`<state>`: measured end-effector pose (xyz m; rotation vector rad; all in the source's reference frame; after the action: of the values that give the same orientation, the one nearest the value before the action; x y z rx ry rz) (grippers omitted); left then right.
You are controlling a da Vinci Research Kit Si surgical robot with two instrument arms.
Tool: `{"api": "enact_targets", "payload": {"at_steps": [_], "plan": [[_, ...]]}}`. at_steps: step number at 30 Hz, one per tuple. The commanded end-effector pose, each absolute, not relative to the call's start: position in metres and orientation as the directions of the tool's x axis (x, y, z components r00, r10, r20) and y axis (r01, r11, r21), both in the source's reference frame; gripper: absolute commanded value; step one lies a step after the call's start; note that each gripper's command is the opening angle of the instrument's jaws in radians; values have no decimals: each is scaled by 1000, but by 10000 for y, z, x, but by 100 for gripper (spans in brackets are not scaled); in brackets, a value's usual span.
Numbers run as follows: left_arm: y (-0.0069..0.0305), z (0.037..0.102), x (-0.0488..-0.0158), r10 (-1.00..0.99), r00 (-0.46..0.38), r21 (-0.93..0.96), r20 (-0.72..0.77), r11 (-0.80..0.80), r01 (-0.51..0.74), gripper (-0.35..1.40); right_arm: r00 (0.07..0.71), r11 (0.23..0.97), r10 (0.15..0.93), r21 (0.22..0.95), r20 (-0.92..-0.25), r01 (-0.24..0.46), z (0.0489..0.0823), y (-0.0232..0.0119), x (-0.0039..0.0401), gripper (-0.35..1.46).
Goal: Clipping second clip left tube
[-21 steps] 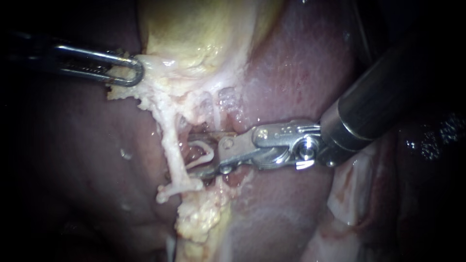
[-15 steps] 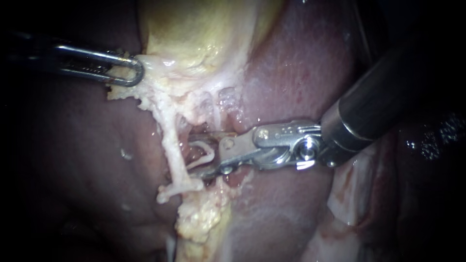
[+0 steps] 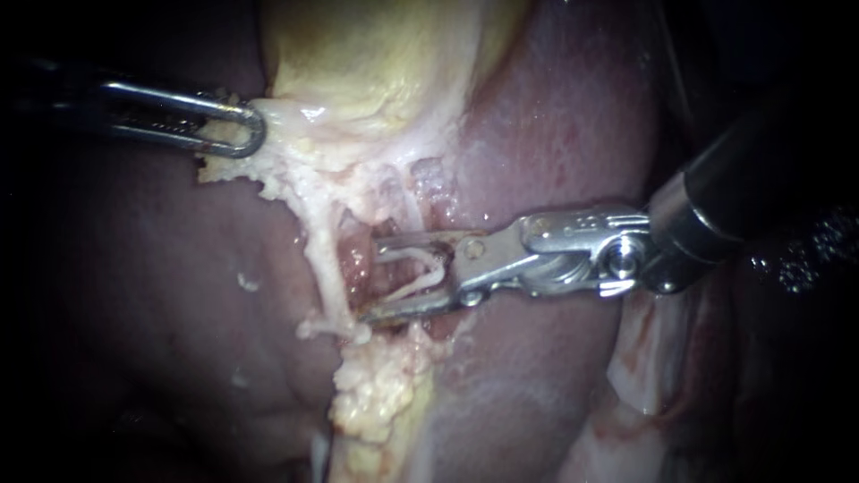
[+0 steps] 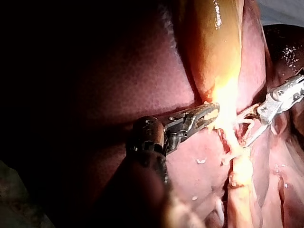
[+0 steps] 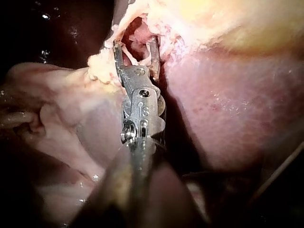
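Nearest the scope, the right instrument (image 3: 369,277): its shaft lay across the liver (image 3: 555,134) and its claw was wide open, parked just under the gallbladder (image 3: 376,63). A white V-shaped clip (image 3: 437,268) sat between the claw's two halves, mouth facing away from the shaft. I couldn't tell if both halves actually bore on it, so I'd call the claw open and loaded, lined up for the clip but not fired. Next out, what I took for the left tube (image 3: 320,259): a pale cord hanging off the gallbladder's neck. Its long axis ran straight away from the gallbladder to a fatty lump (image 3: 376,394), roughly square to the claw's line, a good angle for closing across it. The claw tips were just short of the cord, so the tube wasn't between them. I couldn't make out any clip on the tube itself. Farthest, the left instrument (image 3: 250,132): its claw was closed on the gallbladder's pale fringe, on the side away from the right shaft. Presumably it was tensioning the gallbladder so the cord stayed taut and exposed.
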<state>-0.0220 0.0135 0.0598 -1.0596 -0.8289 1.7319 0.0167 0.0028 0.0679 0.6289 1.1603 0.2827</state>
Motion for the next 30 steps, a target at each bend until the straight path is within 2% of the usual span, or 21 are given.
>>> {"api": "enact_targets", "payload": {"at_steps": [1,16,30], "plan": [[135,598,-220,931,-213,-865,-297,-357,-353,-35,389,793,521,599,-760,108,677,29,165,39],[135,599,-220,931,-214,-865,-297,-357,-352,-35,390,772,535,621,-750,134,656,38,135,35],[135,598,-220,931,-213,-865,-297,-357,-353,-35,382,744,555,646,-739,168,667,28,168,37]]}}
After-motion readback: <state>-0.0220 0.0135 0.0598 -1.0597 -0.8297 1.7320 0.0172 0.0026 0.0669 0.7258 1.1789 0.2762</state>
